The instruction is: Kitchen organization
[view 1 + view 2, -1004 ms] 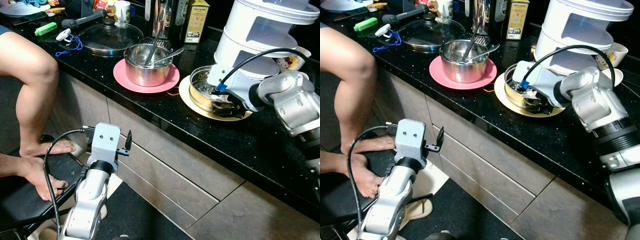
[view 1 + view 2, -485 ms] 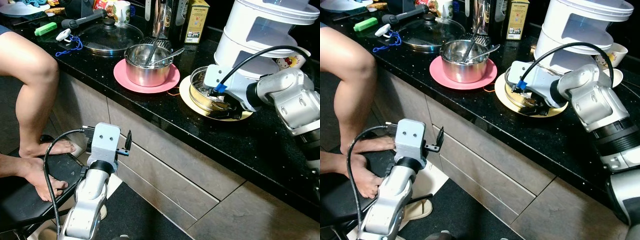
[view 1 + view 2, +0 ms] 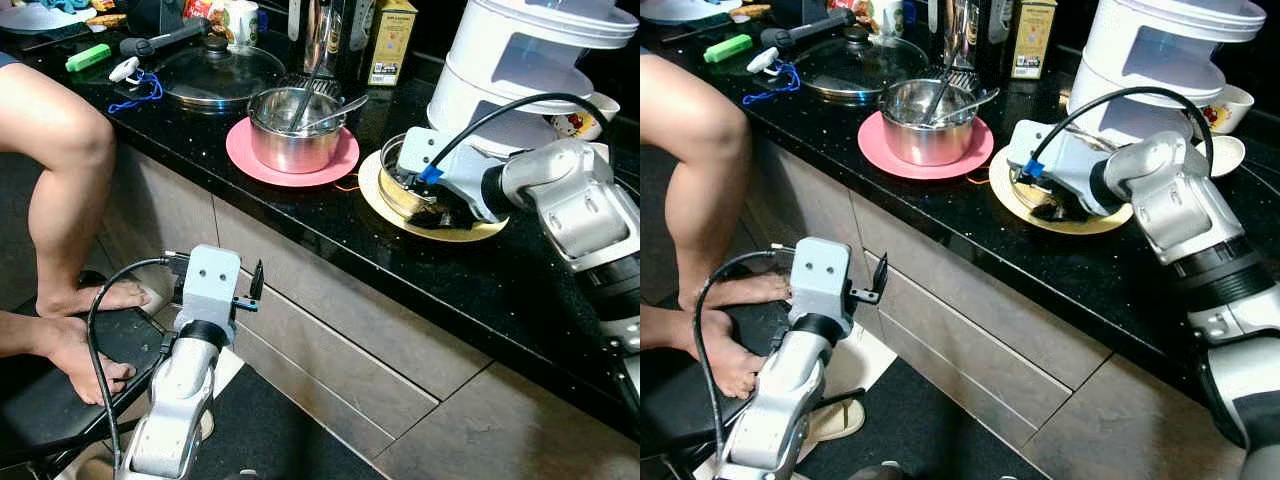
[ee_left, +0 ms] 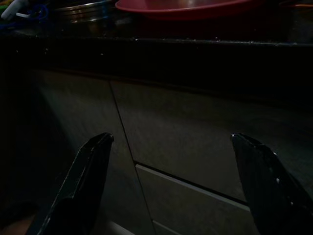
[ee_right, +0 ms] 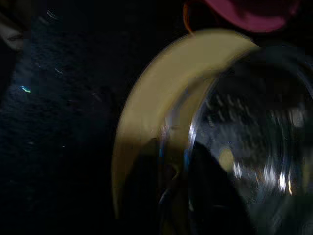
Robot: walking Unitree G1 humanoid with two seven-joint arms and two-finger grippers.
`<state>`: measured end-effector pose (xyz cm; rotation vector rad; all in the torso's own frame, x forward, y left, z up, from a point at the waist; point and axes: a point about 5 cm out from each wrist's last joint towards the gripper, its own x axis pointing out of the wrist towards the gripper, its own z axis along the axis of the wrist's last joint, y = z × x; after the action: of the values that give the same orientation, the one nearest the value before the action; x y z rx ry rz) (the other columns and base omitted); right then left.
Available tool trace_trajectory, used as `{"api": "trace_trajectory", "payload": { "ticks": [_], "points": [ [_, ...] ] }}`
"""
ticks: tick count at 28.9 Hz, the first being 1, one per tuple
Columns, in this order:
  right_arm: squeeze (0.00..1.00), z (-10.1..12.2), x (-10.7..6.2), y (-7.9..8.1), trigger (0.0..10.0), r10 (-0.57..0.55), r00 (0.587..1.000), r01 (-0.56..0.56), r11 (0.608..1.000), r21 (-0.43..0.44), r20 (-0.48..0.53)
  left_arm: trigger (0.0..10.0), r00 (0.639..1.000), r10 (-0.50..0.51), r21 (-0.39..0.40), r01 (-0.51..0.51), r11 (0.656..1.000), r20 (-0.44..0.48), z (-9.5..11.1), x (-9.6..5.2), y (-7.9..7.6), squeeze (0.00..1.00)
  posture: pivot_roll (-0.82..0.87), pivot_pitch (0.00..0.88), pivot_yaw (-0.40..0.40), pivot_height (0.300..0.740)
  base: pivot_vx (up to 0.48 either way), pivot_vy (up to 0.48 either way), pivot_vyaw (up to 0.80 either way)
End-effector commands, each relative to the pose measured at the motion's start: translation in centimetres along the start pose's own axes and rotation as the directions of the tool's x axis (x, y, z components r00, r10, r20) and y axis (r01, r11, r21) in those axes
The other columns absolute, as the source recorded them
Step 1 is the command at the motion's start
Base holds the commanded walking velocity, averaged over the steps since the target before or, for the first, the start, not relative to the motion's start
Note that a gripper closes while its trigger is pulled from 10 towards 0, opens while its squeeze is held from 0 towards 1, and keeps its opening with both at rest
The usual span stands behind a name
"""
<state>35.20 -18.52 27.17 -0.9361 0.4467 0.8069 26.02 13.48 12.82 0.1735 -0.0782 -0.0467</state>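
Right tool (image 5: 171, 191) is sitting at the near rim of the steamer bowl (image 3: 395, 180), which is resting on the yellow plate (image 3: 372, 192) close to the counter's (image 3: 300, 215) front edge. In the right wrist view the two fingers are straddling the bowl's rim, one inside (image 5: 210, 191) and one outside, narrowly set and looking clamped on it; the picture is dark and blurred. The bowl is looking tilted on the plate, though I cannot tell if it is lifted.

Pot (image 3: 295, 130) with utensils is standing on the pink mat (image 3: 245, 150), just left of the plate and apart from it. White appliance (image 3: 520, 60) is standing behind the plate, toward the counter's back edge. Glass lid (image 3: 215, 72) is lying further left.

Left tool (image 4: 168, 181) is hanging below the counter edge, facing the drawers (image 4: 186, 147), fingers spread wide, holding nothing.

A person's legs (image 3: 60, 150) are showing at the counter's left end.
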Motion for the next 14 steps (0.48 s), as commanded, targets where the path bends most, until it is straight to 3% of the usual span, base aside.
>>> {"api": "trace_trajectory", "payload": {
  "ticks": [1,14],
  "points": [
    [0.00,0.05,-0.05,-0.12,0.0,-0.002,1.000,0.002,1.000,0.006,-0.003,10.0,1.000,-0.004,0.000,0.004,1.000,-0.019,-0.32,-0.06,-0.32,0.00,0.06,0.036,-0.089,0.732,0.000,0.000,0.00],
    [0.00,0.42,0.09,-0.11,0.0,-0.005,1.000,0.005,1.000,-0.012,0.008,10.0,1.000,-0.004,-0.002,0.004,1.000,-0.020,-0.39,-0.12,-0.39,0.00,0.06,0.026,-0.091,0.732,0.000,0.000,0.00]
  ]
}}
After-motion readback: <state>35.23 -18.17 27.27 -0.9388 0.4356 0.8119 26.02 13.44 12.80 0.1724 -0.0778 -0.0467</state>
